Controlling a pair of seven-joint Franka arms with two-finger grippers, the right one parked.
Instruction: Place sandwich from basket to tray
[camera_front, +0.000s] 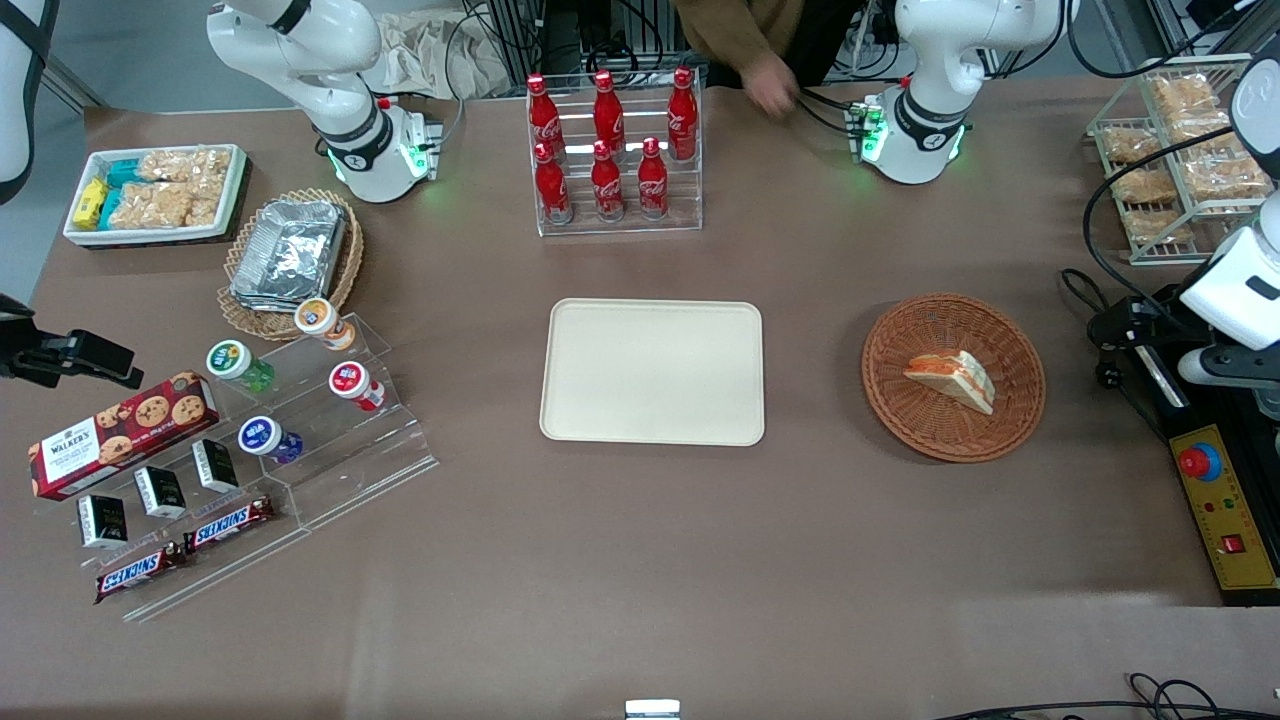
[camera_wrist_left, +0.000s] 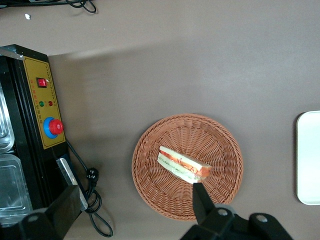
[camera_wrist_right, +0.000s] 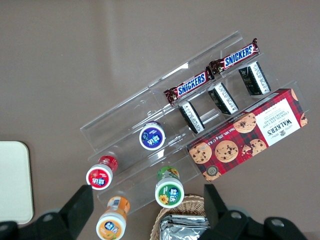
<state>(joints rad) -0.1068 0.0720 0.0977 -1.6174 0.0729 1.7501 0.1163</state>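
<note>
The sandwich, a white bread wedge with orange-red and green filling, lies in the round reddish-brown wicker basket. Both also show in the left wrist view: the sandwich in the basket. The cream tray lies flat and bare beside the basket, toward the parked arm's end; its edge shows in the left wrist view. My left gripper hangs above the table just outside the basket's rim, toward the working arm's end. It is open wide and empty.
A black and yellow control box with a red button and a cable lies beside the basket at the working arm's end. A rack of red bottles stands farther from the front camera than the tray.
</note>
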